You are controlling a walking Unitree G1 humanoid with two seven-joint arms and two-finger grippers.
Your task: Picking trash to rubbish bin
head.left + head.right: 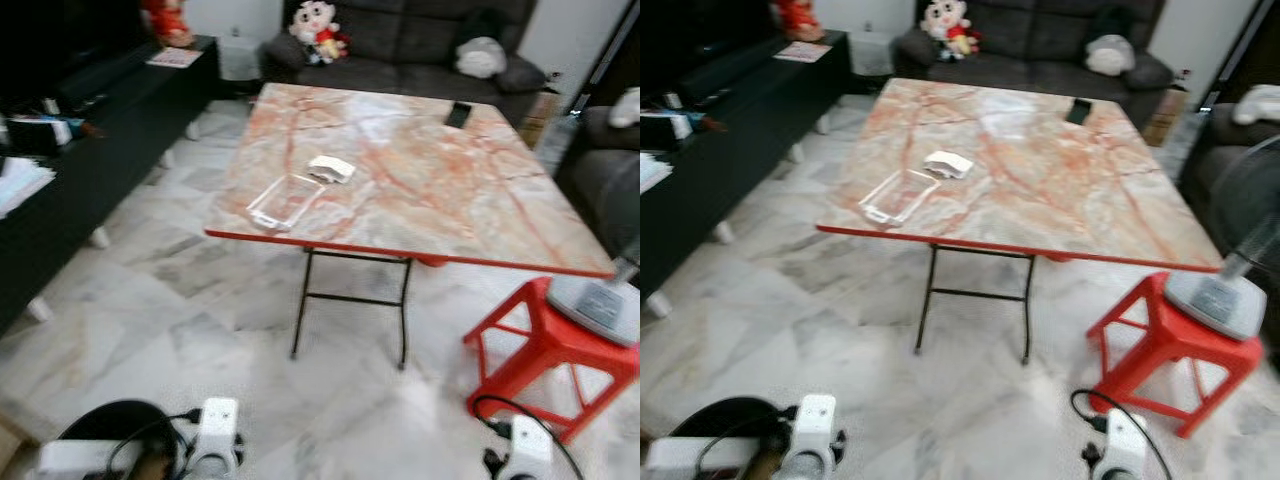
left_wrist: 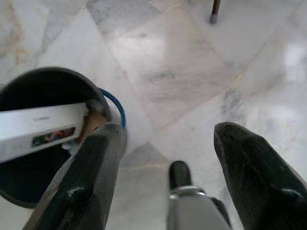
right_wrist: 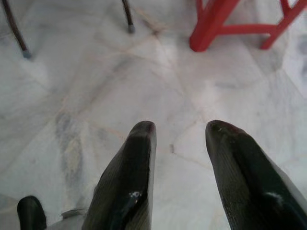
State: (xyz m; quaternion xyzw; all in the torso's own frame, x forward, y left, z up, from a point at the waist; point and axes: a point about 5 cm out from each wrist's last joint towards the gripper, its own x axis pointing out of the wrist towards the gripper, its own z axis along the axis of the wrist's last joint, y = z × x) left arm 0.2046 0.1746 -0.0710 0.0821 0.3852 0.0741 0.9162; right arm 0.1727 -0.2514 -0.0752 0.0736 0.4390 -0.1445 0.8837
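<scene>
On the marble-patterned folding table (image 1: 450, 200) lie a clear plastic container (image 1: 285, 201) near its front left edge and a small white wrapper (image 1: 331, 168) just behind it. A black rubbish bin (image 2: 33, 143) stands on the floor by my left side, holding a white box (image 2: 41, 127) and other trash. My left gripper (image 2: 168, 139) hangs low beside the bin, open and empty. My right gripper (image 3: 180, 132) hangs over the bare floor, open with nothing between its fingers (image 3: 136, 158).
A red plastic stool (image 1: 545, 350) with a fan base (image 1: 598, 305) on it stands right of the table. A black phone (image 1: 458, 114) lies at the table's far side. A dark sofa (image 1: 420, 40) stands behind, a black cabinet (image 1: 90, 150) on the left.
</scene>
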